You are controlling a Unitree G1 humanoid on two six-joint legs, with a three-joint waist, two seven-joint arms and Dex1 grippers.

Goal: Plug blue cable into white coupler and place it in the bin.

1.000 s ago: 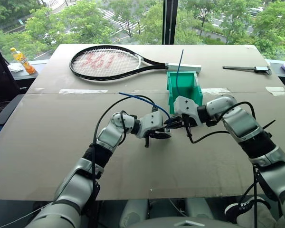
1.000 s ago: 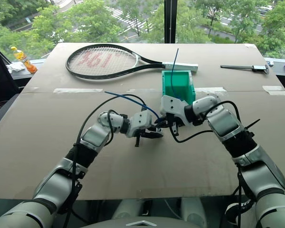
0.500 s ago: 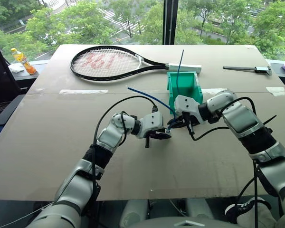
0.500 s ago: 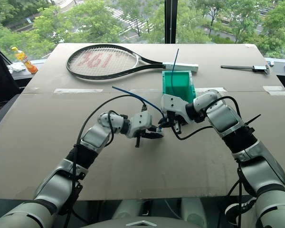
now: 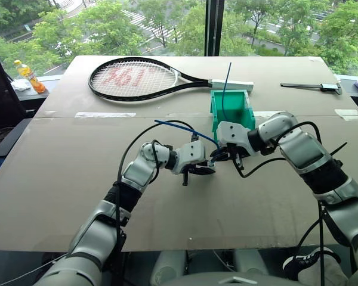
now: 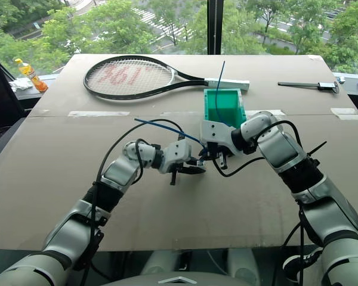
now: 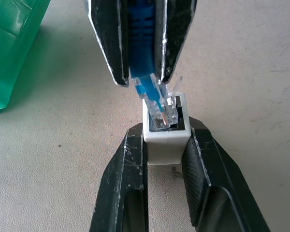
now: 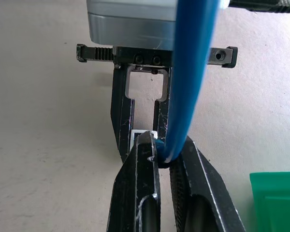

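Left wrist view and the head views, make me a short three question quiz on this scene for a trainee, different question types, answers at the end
1. True or false: the left gripper is shut on the white coupler.
2. Multiple choice: where is the clear plug of the blue cable? A) lying in the bin B) at the mouth of the coupler's socket, partly in C) lying loose on the table
3. Short answer: which thing lies on the table beyond the bin?

Key
1. True.
2. B. The right gripper is shut on the cable just behind the plug.
3. The tennis racket; a second blue cable stands up out of the bin.
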